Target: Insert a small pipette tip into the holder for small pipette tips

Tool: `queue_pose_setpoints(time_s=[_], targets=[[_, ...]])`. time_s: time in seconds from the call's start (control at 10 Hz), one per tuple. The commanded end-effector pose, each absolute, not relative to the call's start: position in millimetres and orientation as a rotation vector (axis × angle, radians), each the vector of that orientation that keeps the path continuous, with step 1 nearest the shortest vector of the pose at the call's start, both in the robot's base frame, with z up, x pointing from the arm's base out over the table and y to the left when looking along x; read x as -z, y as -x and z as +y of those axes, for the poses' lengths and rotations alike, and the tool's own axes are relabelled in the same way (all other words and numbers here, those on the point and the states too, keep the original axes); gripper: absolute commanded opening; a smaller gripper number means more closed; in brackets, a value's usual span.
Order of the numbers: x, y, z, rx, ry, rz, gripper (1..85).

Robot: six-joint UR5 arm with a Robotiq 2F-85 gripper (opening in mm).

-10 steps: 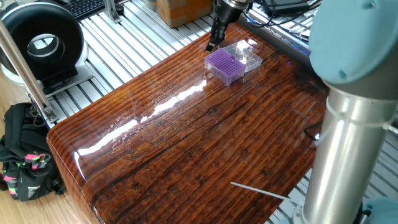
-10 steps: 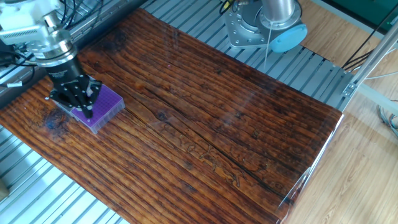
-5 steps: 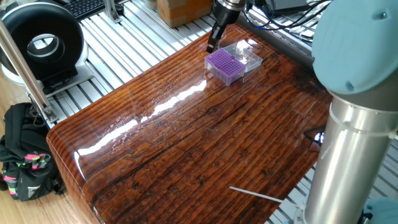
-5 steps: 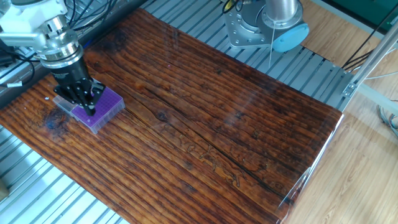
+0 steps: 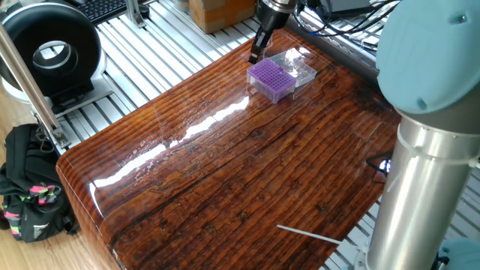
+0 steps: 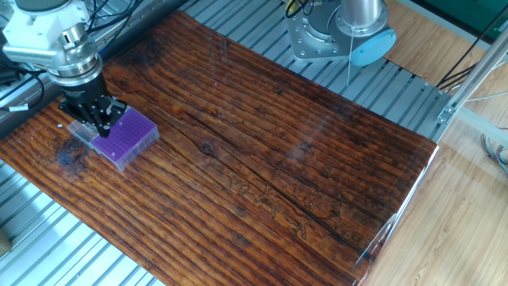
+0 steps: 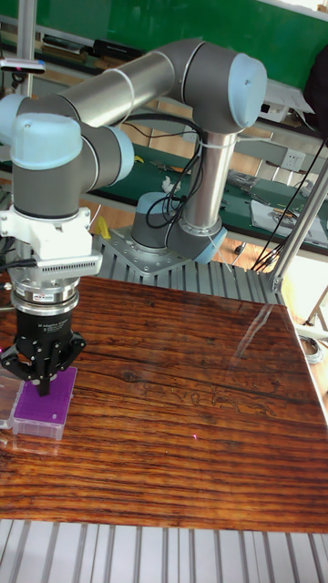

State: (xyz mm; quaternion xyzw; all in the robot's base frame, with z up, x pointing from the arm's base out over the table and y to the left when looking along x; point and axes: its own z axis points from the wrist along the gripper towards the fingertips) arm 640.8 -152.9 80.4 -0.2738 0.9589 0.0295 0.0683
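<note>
The holder for small pipette tips (image 5: 269, 77) is a small purple rack with a fine grid of holes, at the far end of the wooden table. Its clear lid part (image 5: 297, 65) lies attached beside it. The holder (image 6: 127, 137) (image 7: 43, 407) also shows in the other two views. My gripper (image 5: 256, 52) (image 6: 101, 125) (image 7: 43, 386) hangs point-down just over the holder's edge nearest the lid (image 6: 80, 129). Its fingers are drawn together to a point. The small pipette tip is too small to make out between them.
The glossy wooden table (image 6: 270, 167) is ringed by aluminium rails. The arm's base (image 6: 340, 36) stands beside one long side. A black round device (image 5: 51, 51) and a cardboard box (image 5: 217, 11) sit off the table, and a black bag (image 5: 26, 187) lies on the floor.
In the other fixed view the gripper has moved a little from the middle of the purple rack toward its lid side. The rack has not moved.
</note>
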Motion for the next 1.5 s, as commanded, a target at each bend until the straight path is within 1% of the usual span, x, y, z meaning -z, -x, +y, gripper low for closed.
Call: queue_pose_setpoints(time_s=[0.0,0.2,0.4,0.6,0.8,0.9,1.0,1.2,1.3,1.4], targets=[[-83.2,-642.3,-144.4,-0.143,0.759,2.889,1.0],[-83.0,-642.7,-146.8,-0.130,0.756,2.892,1.0],[-81.7,-632.9,-148.9,-0.139,0.670,2.955,1.0],[-86.7,-626.6,-118.8,-0.167,0.526,2.975,1.0],[-102.6,-606.2,-80.4,-0.177,0.353,3.023,1.0],[-107.6,-603.5,-59.3,-0.170,0.261,3.036,1.0],[-98.0,-607.8,-40.6,-0.193,0.219,3.000,1.0],[-76.0,-597.4,-26.4,-0.143,0.144,3.016,1.0],[-73.5,-582.1,-27.1,-0.139,0.147,3.077,1.0],[-73.6,-578.2,-25.6,-0.155,0.139,3.093,1.0]])
